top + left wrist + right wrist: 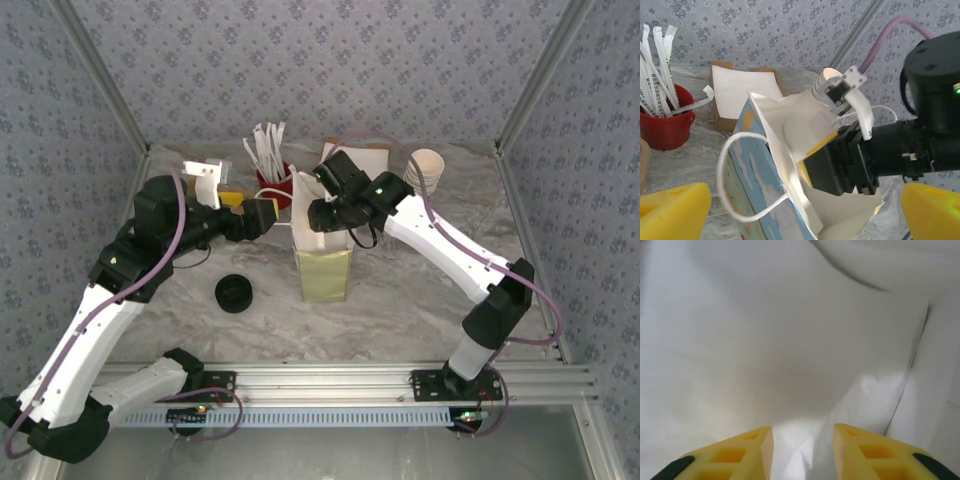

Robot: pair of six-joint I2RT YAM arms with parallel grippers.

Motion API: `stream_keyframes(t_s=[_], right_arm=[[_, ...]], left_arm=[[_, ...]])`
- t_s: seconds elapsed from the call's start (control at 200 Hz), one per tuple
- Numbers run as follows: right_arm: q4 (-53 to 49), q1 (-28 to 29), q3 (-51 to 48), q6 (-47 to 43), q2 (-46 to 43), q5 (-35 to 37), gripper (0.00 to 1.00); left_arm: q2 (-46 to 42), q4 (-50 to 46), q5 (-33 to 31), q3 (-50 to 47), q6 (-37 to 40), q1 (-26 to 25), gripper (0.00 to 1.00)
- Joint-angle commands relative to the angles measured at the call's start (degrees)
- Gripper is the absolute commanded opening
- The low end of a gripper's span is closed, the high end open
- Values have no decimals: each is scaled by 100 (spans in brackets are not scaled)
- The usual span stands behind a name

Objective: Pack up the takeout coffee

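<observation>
Jaws of the right gripper sit partly apart and empty inside the paper bag; the left gripper has its own wide open beside it. We'd guess the takeout coffee, on the surface left of the bag, is light and crushable, so pinch gently under the lid.

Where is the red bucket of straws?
In the top view, the red bucket stands at the back of the table, near the middle, just left of the paper bag.
</observation>
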Motion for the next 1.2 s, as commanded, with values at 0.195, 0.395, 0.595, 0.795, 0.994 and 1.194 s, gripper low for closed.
stream_keyframes(t_s=[0.195, 0.395, 0.595, 0.795, 0.994, 1.194], right_arm=[[345, -99, 281, -200, -193, 225, 42], [782, -262, 331, -124, 115, -367, 35], [813, -260, 271, -157, 559, -413, 32], [860, -282, -116, -106, 774, -163, 30], [796, -282, -412, -25, 922, -23, 28], [637, -259, -427, 20, 963, 191, 27]], left_arm=[[-105, 169, 30, -53, 65, 37, 98], [-112, 136, 4, -54, 108, 38, 98], [-177, 120, -41, -88, 117, 41, 98], [-203, 111, -45, -119, 123, 50, 98], [-201, 122, -49, -126, 126, 60, 99], [-208, 139, -15, -158, 96, 60, 99]])
